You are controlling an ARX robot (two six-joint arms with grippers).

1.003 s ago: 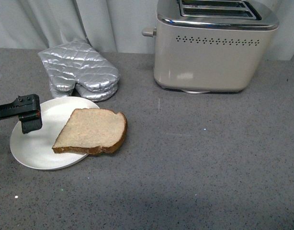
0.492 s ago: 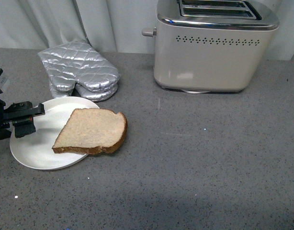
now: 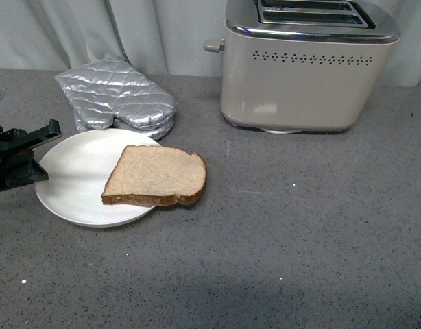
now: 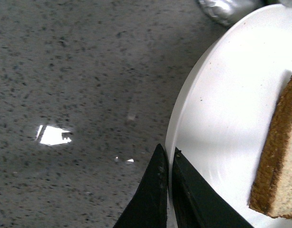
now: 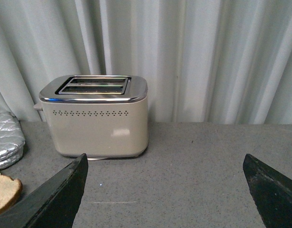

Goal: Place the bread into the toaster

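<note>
A slice of brown bread (image 3: 155, 176) lies on a white plate (image 3: 73, 178), its right end hanging over the plate's rim. My left gripper (image 3: 33, 152) is shut on the plate's left rim; in the left wrist view its fingers (image 4: 160, 190) pinch the plate's edge (image 4: 217, 118), with the bread's crust (image 4: 274, 161) beside. The beige toaster (image 3: 308, 65) with a chrome top stands upright at the back right, slots empty. It also shows in the right wrist view (image 5: 96, 118). My right gripper (image 5: 165, 190) is open and empty, facing the toaster from a distance.
Silver quilted oven mitts (image 3: 118, 103) lie behind the plate, close to its far rim. A pale curtain (image 3: 94, 31) hangs behind the grey speckled counter (image 3: 299, 226). The toaster's knob (image 3: 212, 46) sticks out on its left side.
The plate and bread have shifted right and slightly back, toward the mitts. My left gripper went from hovering over the plate to closing on its left rim.
</note>
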